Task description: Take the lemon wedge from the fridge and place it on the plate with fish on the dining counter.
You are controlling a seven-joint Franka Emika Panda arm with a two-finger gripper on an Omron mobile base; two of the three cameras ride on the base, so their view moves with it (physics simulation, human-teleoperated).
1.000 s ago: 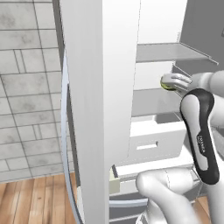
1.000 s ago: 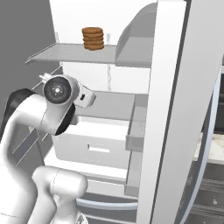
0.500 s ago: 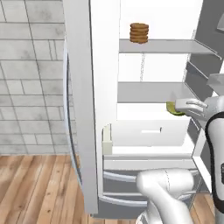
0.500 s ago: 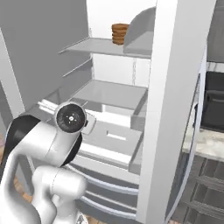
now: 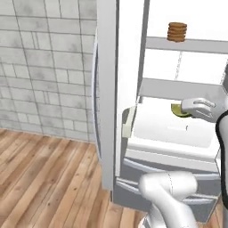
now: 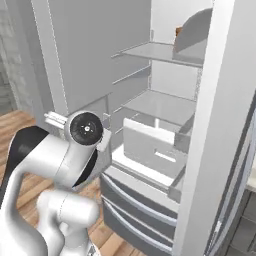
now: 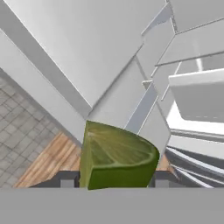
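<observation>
The yellow-green lemon wedge (image 7: pixel 116 157) sits large and close between my gripper's (image 7: pixel 114 180) dark fingertips (image 7: pixel 66 178), and the gripper is shut on it. From the left base view the lemon wedge (image 5: pixel 179 109) is held by the white hand (image 5: pixel 200 109) in front of the open fridge (image 5: pixel 178 133), level with its middle shelf. The fridge (image 6: pixel 165 130) stands with both doors open, white shelves and grey bottom drawers showing. The plate and the dining counter are out of view.
A stack of brown discs (image 5: pixel 177 32) rests on the fridge's top shelf. The left fridge door (image 5: pixel 107 93) stands open beside a grey stone wall (image 5: pixel 44 67). The right door (image 6: pixel 215 140) stands close on the right. Wooden floor (image 5: pixel 44 178) lies to the left.
Both base views have shifted, so the base has moved and the fridge sits further right in the left view. The wedge stays in the shut gripper, now outside the fridge shelves.
</observation>
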